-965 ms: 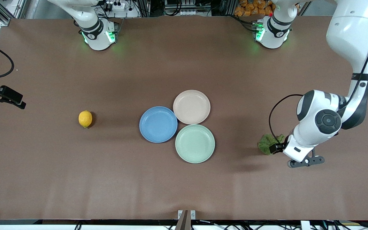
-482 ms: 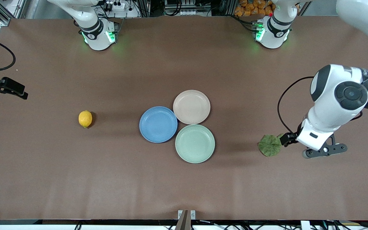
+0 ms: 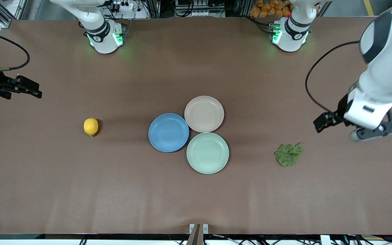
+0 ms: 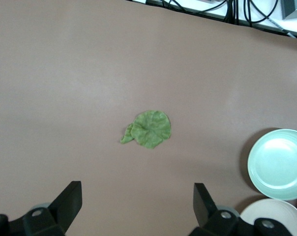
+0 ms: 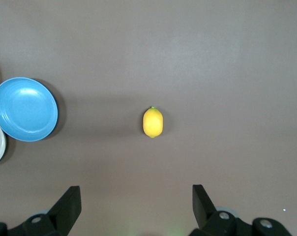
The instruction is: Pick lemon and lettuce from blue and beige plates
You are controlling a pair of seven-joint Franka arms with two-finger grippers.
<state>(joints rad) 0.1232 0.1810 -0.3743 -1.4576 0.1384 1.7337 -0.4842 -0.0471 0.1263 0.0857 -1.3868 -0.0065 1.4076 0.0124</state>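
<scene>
The lemon (image 3: 91, 126) lies on the bare table toward the right arm's end, apart from the plates; it also shows in the right wrist view (image 5: 153, 122). The green lettuce leaf (image 3: 288, 154) lies flat on the table toward the left arm's end and shows in the left wrist view (image 4: 147, 129). The blue plate (image 3: 168, 132) and the beige plate (image 3: 204, 113) touch at mid table, both with nothing on them. My left gripper (image 3: 320, 122) is open and empty, up in the air beside the lettuce. My right gripper (image 3: 29, 89) is open and empty, high over the table's edge.
A mint-green plate (image 3: 208, 153) with nothing on it sits against the blue and beige plates, nearer the front camera. It also shows in the left wrist view (image 4: 279, 164). The arm bases (image 3: 105, 37) stand along the table's back edge.
My left gripper has risen and drawn away from the lettuce, which stays flat on the table. My right gripper has shifted slightly inward over the table. The lemon has not moved.
</scene>
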